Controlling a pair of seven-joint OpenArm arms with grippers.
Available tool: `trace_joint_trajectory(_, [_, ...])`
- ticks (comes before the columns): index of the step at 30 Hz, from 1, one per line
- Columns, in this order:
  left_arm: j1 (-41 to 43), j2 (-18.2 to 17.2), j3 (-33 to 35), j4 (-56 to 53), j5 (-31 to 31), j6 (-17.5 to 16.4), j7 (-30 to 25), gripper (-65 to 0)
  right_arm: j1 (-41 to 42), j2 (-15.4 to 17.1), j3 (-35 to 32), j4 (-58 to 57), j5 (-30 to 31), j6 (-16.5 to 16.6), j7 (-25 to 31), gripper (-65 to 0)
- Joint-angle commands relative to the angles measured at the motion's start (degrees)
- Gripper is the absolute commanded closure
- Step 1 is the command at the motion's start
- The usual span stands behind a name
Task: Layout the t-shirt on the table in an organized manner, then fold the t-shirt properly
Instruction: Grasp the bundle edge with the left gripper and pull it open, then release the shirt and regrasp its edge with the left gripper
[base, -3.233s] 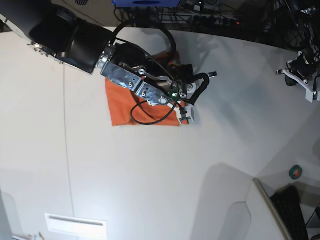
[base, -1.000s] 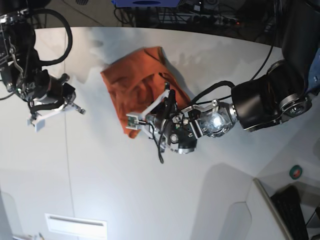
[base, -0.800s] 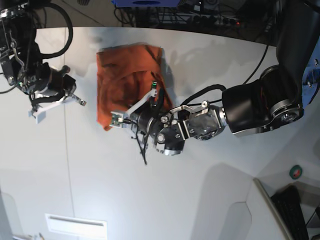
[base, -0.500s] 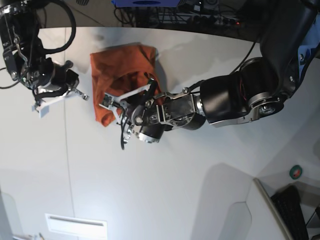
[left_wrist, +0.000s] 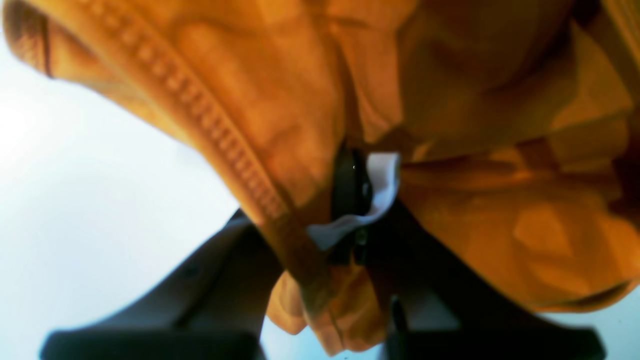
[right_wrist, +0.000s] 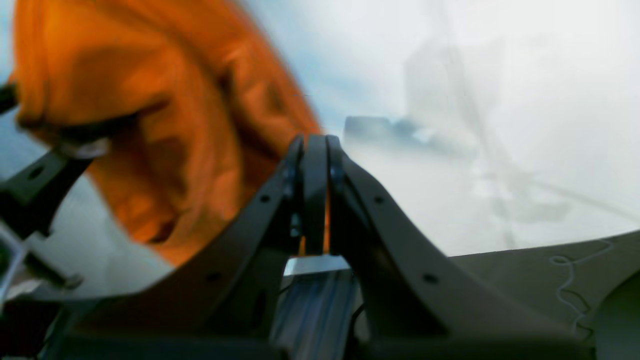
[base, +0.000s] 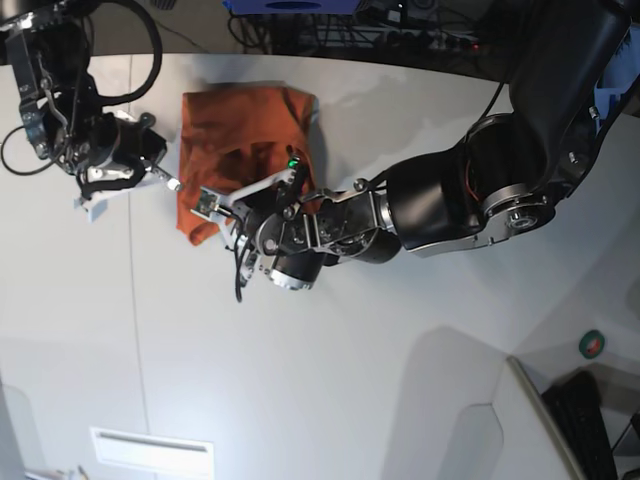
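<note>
Close against the left wrist camera, the left hand (left_wrist: 350, 220) is in among bunched folds of the orange t-shirt (left_wrist: 500, 150), its dark fingers (left_wrist: 345, 190) just opening, with a narrow gap between them. A small white neck tag (left_wrist: 372, 195) curls out right at the fingertips, and a ribbed hem runs diagonally down to the same spot. The cloth hangs over and around the fingers, hiding most of them; pale worktop (left_wrist: 100, 190) shows to one side.

In the right wrist view, the right hand (right_wrist: 315, 150) has its fingers pressed flat together with nothing between them. The t-shirt (right_wrist: 150, 140) lies beyond and to one side of it, blurred; a thin strip of orange shows behind the closed tips, but whether they touch cloth cannot be told.

From the base camera, the t-shirt (base: 240, 140) lies crumpled on the white worktop (base: 400, 380) toward its far side, bunched rather than spread. The left hand (base: 215, 205) is at the middle of its near edge, the arm reaching in across the worktop. The right hand (base: 150, 178) sits just beside the cloth's other edge. A thin seam line (base: 135, 330) runs along the worktop.
</note>
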Motion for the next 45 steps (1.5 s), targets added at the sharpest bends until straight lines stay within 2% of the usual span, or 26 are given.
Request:
trace_joint_trajectory(1, [-1.8,0.6,-0.5,0.7,-0.3,-0.2,-0.3,-2.3,0.6,0.8,0.3,1.0,-0.1,0.0,0.5,0.0])
trace_joint_trajectory(6, [-1.8,0.6,-0.5,0.7,-0.4,-0.3,-0.3,-44.4,1.4,0.8,0.2,1.0,-0.1,0.0,0.5,0.0])
trace_joint_trajectory(8, [-2.0,0.6,-0.5,0.7,-0.4,-0.3,-0.3,-56.9,1.7,0.8,0.2,1.0,-0.1,0.0,0.5,0.0])
trace_joint_trajectory(10, [-2.5,0.6,-1.1,0.8,-0.4,-0.3,-0.3,-65.0,1.9,0.8,0.2,1.0,-0.1,0.0,0.5,0.0])
trace_joint_trajectory(15, [-2.5,0.5,-13.5,1.1,-0.4,-0.6,-0.2,-65.0,2.2,0.8,0.2,1.0,-0.1,0.0,0.5,0.0])
trace_joint_trajectory(17, [-2.5,0.0,-19.2,2.7,-0.4,-1.8,-0.1,-65.0,2.2,0.8,0.2,1.0,-0.1,0.0,0.5,0.0])
trace_joint_trajectory(21, [0.2,-2.8,-30.4,8.1,-2.2,-1.8,7.0,-64.5,2.8,0.8,0.2,1.0,-0.1,0.0,0.3,0.0])
trace_joint_trajectory(22, [1.4,-3.8,-33.0,9.8,-3.7,-1.8,9.2,-58.7,2.9,0.9,0.2,1.0,-0.1,0.0,0.3,0.0])
trace_joint_trajectory(24, [4.3,-6.6,-38.0,13.3,-6.1,-1.8,12.8,-39.8,3.0,1.1,0.2,1.1,-0.1,0.0,0.3,0.0])
trace_joint_trajectory(25, [5.9,-7.8,-40.2,14.9,-6.9,-1.8,14.0,-28.6,3.0,1.1,0.2,1.1,-0.1,0.0,0.3,0.0])
trace_joint_trajectory(27, [10.8,-10.5,-45.6,18.2,-7.6,-1.8,15.6,-0.8,3.1,1.2,0.2,1.1,-0.1,0.0,0.3,0.0])
trace_joint_trajectory(30, [18.8,-11.6,-54.3,21.5,-7.3,-1.8,18.9,0.0,3.3,1.2,0.2,1.1,-0.1,0.0,0.4,0.0])
trace_joint_trajectory(33, [24.5,-11.5,-59.8,23.5,-7.3,-1.8,22.7,0.0,3.9,1.3,0.2,1.1,-0.1,0.0,0.4,0.0])
trace_joint_trajectory(38, [30.7,-9.8,-66.2,24.1,-7.8,-1.8,23.2,0.0,4.8,1.2,0.2,1.1,-0.1,0.0,0.1,0.0])
trace_joint_trajectory(40, [31.8,-8.2,-69.8,24.0,-7.8,0.0,23.4,0.0,4.9,1.2,0.2,1.1,-0.1,0.0,0.1,0.0])
trace_joint_trajectory(41, [32.3,-7.5,-71.4,24.0,-7.8,0.7,23.4,-3.6,4.9,1.2,0.2,1.1,-0.1,0.0,0.1,0.0])
trace_joint_trajectory(43, [32.6,-6.1,-74.0,23.9,-7.8,1.7,23.4,-17.4,4.9,1.2,0.2,1.1,-0.1,0.0,0.1,0.0])
trace_joint_trajectory(45, [32.6,-5.6,-75.1,23.6,-7.8,1.7,23.4,-28.0,4.9,1.2,0.2,1.1,-0.1,0.0,0.1,0.0])
